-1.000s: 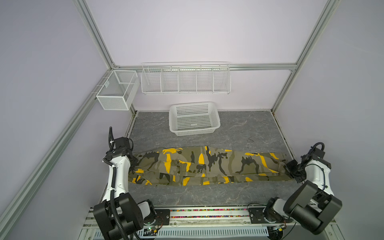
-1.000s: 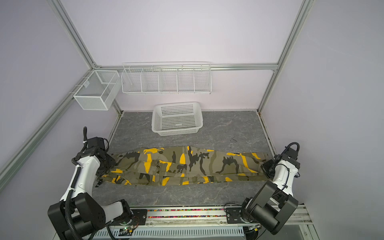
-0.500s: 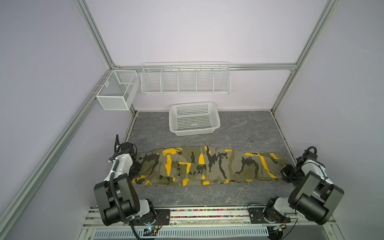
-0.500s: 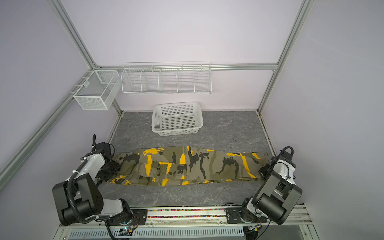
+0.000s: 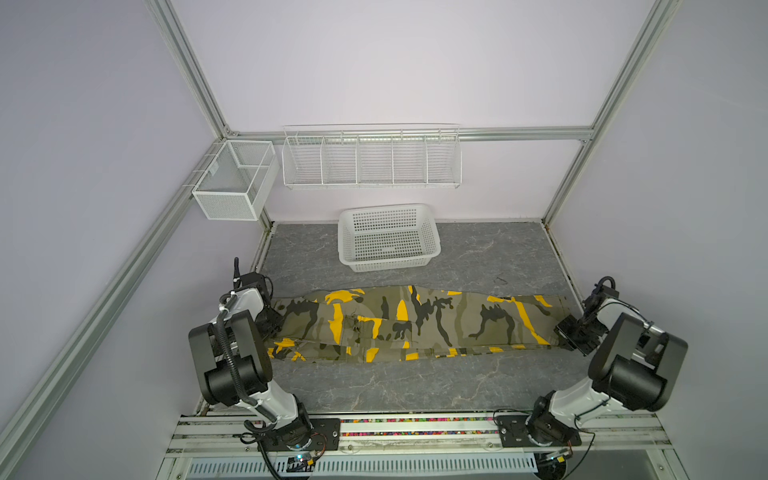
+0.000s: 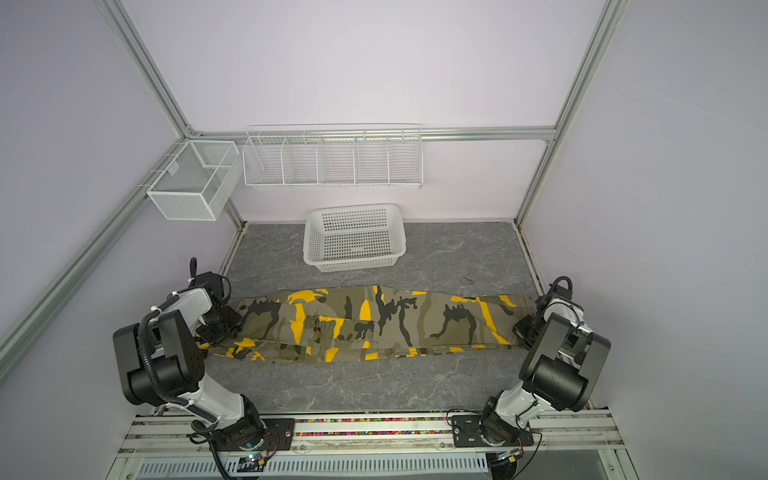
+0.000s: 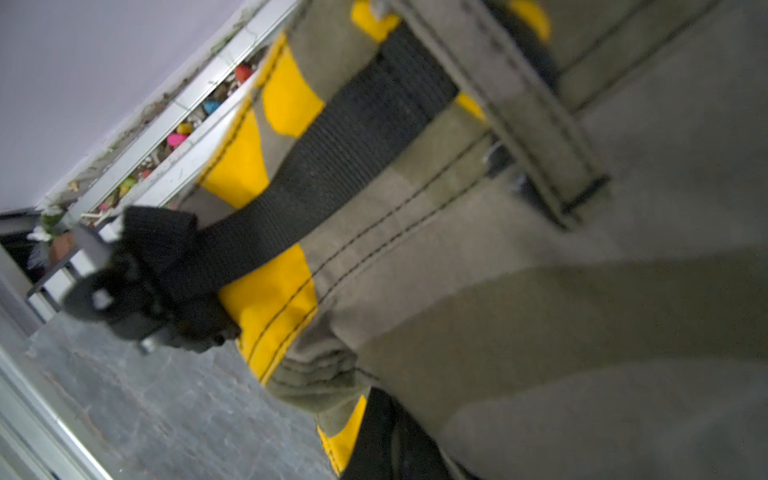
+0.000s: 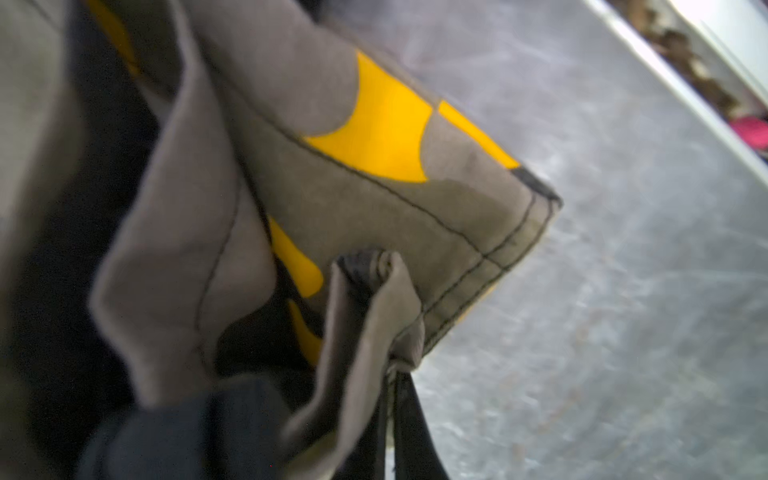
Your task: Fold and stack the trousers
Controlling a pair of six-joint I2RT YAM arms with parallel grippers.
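Both arms have dropped lower; trousers (image 5: 415,324) are now stretched flat across the tabletop (image 5: 415,386), near the white basket (image 5: 432,232). Left claw (image 5: 272,326) pinches the waistband end, right claw (image 5: 571,332) pinches the leg hem.

From above, the trousers (image 5: 415,324) lose their 9 o'clock end under the left arm (image 5: 232,345), which also hides the left gripper (image 5: 271,322) tips. At 3 o'clock the right gripper (image 5: 571,332) covers the hem corner. On the left wrist view, cloth runs off the frame and the strap (image 7: 353,145) ends in a dark blur. The right wrist view is smeared, its fingers (image 8: 409,436) mere dark shapes. Coloured bits in the 6 o'clock rail (image 5: 415,420) are too small to name.
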